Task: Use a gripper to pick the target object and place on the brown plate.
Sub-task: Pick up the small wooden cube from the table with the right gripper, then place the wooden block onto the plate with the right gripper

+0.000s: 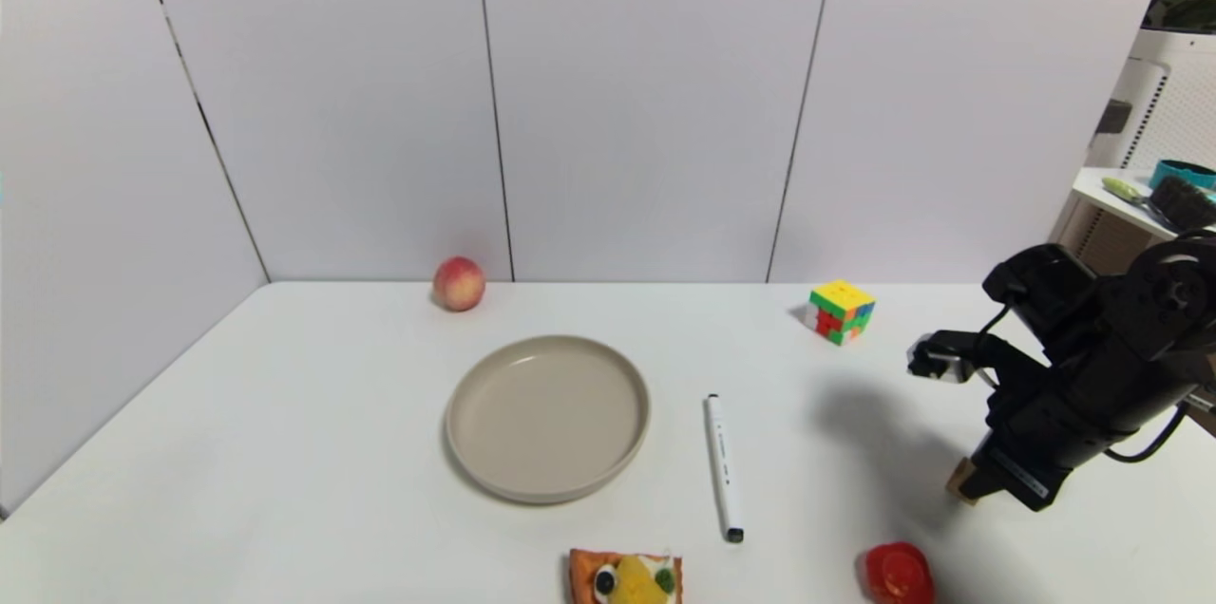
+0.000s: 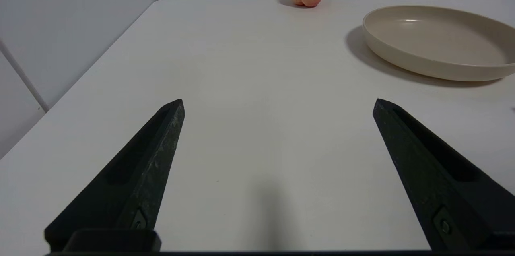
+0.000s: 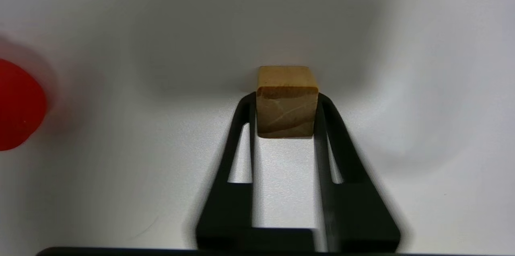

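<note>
My right gripper is shut on the small light-tan wooden cube, its two black fingers pressed against the cube's sides. In the head view the right gripper is at the table's right front, and the cube peeks out at its tip, at or just above the tabletop. The beige-tan plate lies mid-table, well to the left of the cube, and is empty. My left gripper is open and empty over bare table, with the plate ahead of it to one side. The left arm does not show in the head view.
A multicoloured puzzle cube sits at the back right. A white marker pen lies between plate and right gripper. A red object is by the front edge near the gripper. A peach is at the back; a toy toast is at the front.
</note>
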